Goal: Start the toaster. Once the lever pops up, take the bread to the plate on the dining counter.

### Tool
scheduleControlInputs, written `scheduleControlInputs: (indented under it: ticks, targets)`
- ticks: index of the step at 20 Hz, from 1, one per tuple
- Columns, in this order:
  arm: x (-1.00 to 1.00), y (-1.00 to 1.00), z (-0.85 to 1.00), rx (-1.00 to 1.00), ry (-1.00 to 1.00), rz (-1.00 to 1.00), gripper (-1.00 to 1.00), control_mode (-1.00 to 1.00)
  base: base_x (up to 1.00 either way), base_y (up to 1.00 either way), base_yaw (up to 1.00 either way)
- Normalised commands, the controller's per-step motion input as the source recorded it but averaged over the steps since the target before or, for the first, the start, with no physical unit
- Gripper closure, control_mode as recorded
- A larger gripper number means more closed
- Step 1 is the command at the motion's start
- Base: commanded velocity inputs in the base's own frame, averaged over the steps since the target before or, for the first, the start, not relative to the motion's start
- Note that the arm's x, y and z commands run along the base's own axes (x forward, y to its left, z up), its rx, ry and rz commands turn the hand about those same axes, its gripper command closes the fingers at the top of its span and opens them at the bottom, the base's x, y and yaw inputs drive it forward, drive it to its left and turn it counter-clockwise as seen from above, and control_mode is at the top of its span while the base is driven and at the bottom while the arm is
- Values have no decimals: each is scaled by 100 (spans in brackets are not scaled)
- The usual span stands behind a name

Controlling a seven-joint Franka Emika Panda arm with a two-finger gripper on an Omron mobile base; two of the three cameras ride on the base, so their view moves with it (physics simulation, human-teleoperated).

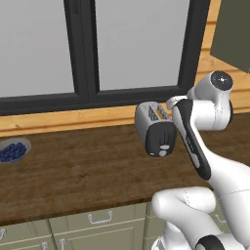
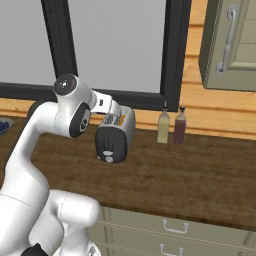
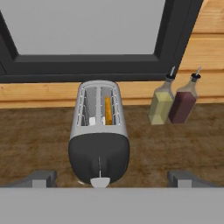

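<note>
The silver-grey toaster [image 3: 99,127] stands on the wood counter under the window, its black end panel facing me; it also appears as the toaster [image 1: 154,128] and the toaster [image 2: 116,135] just beyond my wrist. The bread [image 3: 107,110] sits sunk in the right slot, only its tan top edge showing. The lever [image 3: 100,181] is a small pale tab low on the black panel. My gripper [image 3: 113,179] hangs open and empty in front of that panel, one fingertip wide to each side. The plate and the dining counter are out of view.
Two bottles, a yellow-green bottle [image 3: 161,103] and a dark red bottle [image 3: 183,103], stand right of the toaster against the wall. A grey bowl of blue berries [image 1: 13,150] sits far left on the counter. An olive wall cabinet [image 2: 230,45] hangs at upper right.
</note>
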Motion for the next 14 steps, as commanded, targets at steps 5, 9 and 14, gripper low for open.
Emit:
scheduleControlInputs:
  ticks: [5,9,14]
  targets:
    - [0,0,0,0,0,0,-100,-100,0,0,0]
    - [0,0,0,0,0,0,-100,-100,0,0,0]
    - [0,0,0,0,0,0,-100,-100,0,0,0]
